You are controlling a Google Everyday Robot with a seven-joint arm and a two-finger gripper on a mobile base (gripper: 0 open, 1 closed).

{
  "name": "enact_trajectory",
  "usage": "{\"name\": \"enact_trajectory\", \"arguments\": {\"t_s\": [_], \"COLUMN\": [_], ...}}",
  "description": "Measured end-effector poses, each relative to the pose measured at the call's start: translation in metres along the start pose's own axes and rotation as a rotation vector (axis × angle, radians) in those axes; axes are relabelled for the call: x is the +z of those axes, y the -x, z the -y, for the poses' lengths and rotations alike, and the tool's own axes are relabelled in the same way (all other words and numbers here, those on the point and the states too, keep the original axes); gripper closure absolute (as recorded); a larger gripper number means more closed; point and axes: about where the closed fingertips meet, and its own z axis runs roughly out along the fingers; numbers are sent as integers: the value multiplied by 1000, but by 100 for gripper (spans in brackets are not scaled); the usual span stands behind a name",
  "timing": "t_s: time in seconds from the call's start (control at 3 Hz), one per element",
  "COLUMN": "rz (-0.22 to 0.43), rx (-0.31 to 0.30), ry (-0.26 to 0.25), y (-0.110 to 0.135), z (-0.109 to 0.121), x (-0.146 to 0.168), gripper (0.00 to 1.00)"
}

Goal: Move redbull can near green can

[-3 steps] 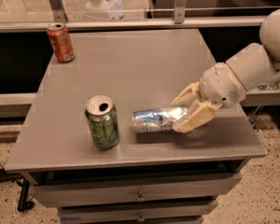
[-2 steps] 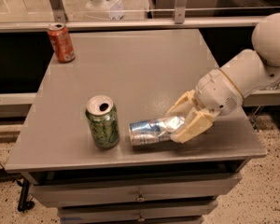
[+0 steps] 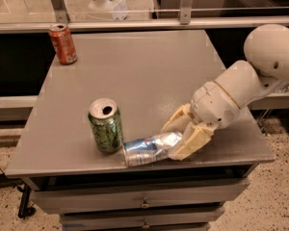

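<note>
Arm [image 3: 231, 93] slanting down from right | gripper [image 3: 172, 141] clamped around lying redbull can [image 3: 142, 149] | just beside green can [image 3: 106, 129]

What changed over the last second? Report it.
The gripper, still shut on the lying redbull can, slid it left and toward the table front edge, close beside the green can. The green can and orange-red can stayed put.

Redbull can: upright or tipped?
Tipped: the redbull can lies lengthwise on the table, one end by the green can, the gripper shut on the other.
</note>
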Motion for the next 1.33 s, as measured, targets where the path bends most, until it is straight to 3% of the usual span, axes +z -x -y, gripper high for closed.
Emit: {"name": "enact_trajectory", "arguments": {"t_s": [0.67, 1.33], "rz": [20, 17], "rx": [-33, -46], "ry": [45, 29], "y": [11, 16], "z": [6, 22], "x": [18, 16], "gripper": [100, 59]}}
